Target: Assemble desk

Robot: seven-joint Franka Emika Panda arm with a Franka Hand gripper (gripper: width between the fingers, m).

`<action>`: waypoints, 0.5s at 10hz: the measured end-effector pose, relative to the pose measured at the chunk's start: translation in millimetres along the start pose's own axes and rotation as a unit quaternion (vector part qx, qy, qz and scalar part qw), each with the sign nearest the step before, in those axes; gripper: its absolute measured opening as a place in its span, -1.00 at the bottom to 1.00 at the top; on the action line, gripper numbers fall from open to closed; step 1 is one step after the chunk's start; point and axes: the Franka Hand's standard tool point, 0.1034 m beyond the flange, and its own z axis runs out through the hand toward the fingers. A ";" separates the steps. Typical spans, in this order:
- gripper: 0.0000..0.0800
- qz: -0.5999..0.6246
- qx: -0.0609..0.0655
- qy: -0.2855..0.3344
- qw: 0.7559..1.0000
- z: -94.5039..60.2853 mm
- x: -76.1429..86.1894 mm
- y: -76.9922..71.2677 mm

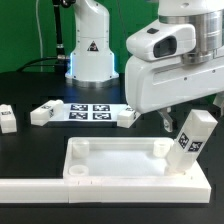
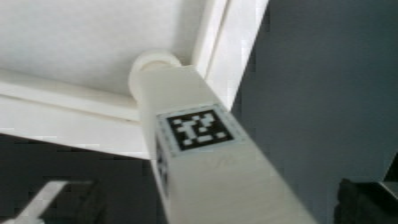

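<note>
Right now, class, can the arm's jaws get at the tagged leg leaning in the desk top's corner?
Probably yes: the open jaws hang close by the leg, and nothing shows between them.

Leg [image 1: 190,140] tilted at desk top [image 1: 120,160] corner; marker board [image 1: 88,112] behind.

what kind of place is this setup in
Most likely a robotics lab bench: a white robot arm over a black table, a marker board of printed tags, and a white desk top with tagged legs laid out.
</note>
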 end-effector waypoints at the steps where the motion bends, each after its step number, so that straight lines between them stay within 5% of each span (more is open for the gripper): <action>1: 0.62 0.001 0.000 0.000 1.000 1.0 -0.1 3.0; 4: 0.62 0.003 0.001 -0.003 1.000 5.9 -0.1 0.2; 5: 0.33 0.010 0.001 -0.003 1.000 6.0 -0.2 0.0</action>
